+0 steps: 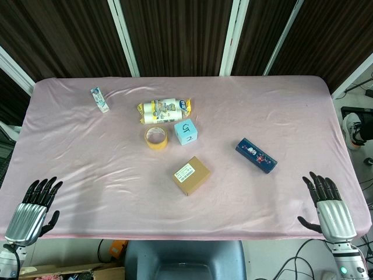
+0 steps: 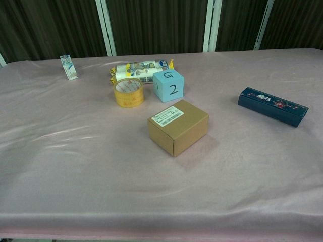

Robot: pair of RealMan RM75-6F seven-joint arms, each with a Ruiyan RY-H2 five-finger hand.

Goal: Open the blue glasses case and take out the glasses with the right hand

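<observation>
- The tabletop (image 1: 280, 99) is covered with a pink cloth that has soft wrinkles.
- The blue glasses case (image 1: 256, 155) lies closed on the right part of the tabletop, between the middle and the right edge, turned diagonally. In the chest view it (image 2: 273, 106) shows a small coloured pattern on its lid. Nothing touches it.
- The right hand (image 1: 329, 204) is at the near right corner of the tabletop, well apart from the case. Its fingers (image 1: 319, 185) are apart and point toward the far edge, and it holds nothing.
- The left hand (image 1: 32, 210) is at the near left corner, also empty, with the fingers spread and pointing toward the far edge.
- Both hands show only in the head view.
- A brown cardboard box (image 1: 191, 175) with a white label stands near the middle of the tabletop, a little toward the near edge.
- A light blue cube (image 1: 186, 131) stands behind the box; the chest view shows the number 2 on its front face (image 2: 168, 85).
- A roll of yellow tape (image 1: 155, 138) lies just beside the cube, on its left.
- A yellow and white packet (image 1: 165, 109) lies behind the tape and the cube.
- A small white and blue pack (image 1: 100, 99) lies alone near the far left corner.
</observation>
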